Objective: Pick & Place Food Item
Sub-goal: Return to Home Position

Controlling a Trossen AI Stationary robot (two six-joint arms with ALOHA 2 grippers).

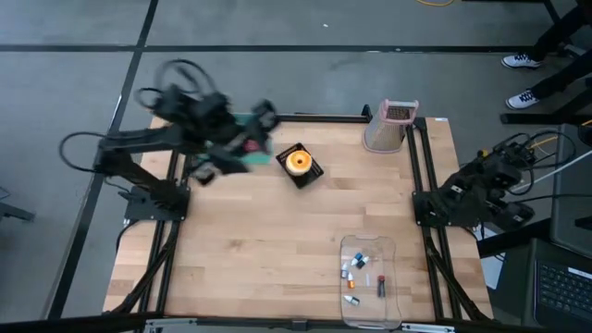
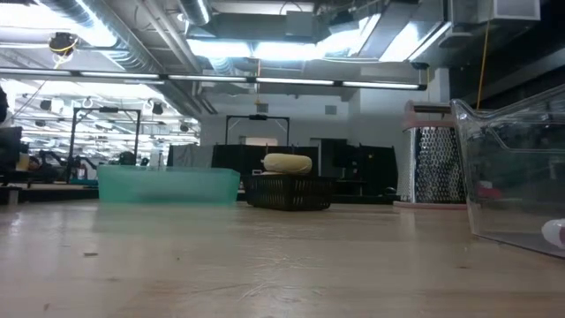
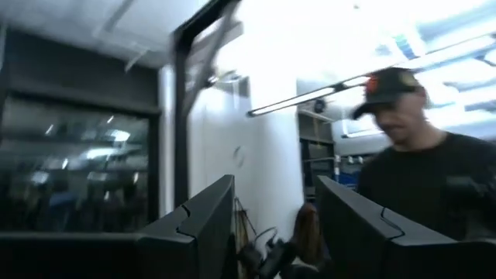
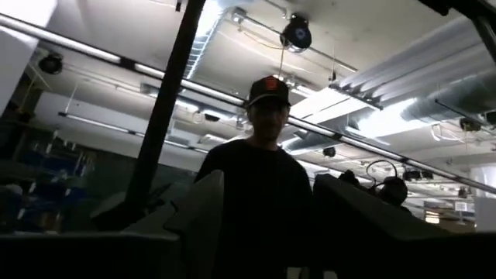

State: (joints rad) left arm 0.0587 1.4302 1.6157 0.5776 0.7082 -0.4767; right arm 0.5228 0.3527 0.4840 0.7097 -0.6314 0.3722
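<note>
A round yellow-orange food item (image 1: 297, 162) (image 2: 287, 163) lies in a small black basket (image 1: 310, 176) (image 2: 289, 193) that stands on the table's far middle. To its left stands a teal tub (image 2: 168, 185). My left gripper (image 1: 257, 129) (image 3: 275, 232) is raised above the teal tub's place at the far left, blurred, pointing up into the room. It is open, with nothing between its fingers. My right gripper (image 1: 490, 176) (image 4: 267, 232) is folded back past the table's right edge, also open and bare, tipped upward.
A metal grater with a pink top (image 1: 390, 125) (image 2: 437, 163) stands at the far right. A clear box (image 1: 368, 277) (image 2: 516, 172) with several small items sits at the near right. A person (image 4: 263, 178) stands beyond the table; feet (image 1: 523, 60) show at the far right.
</note>
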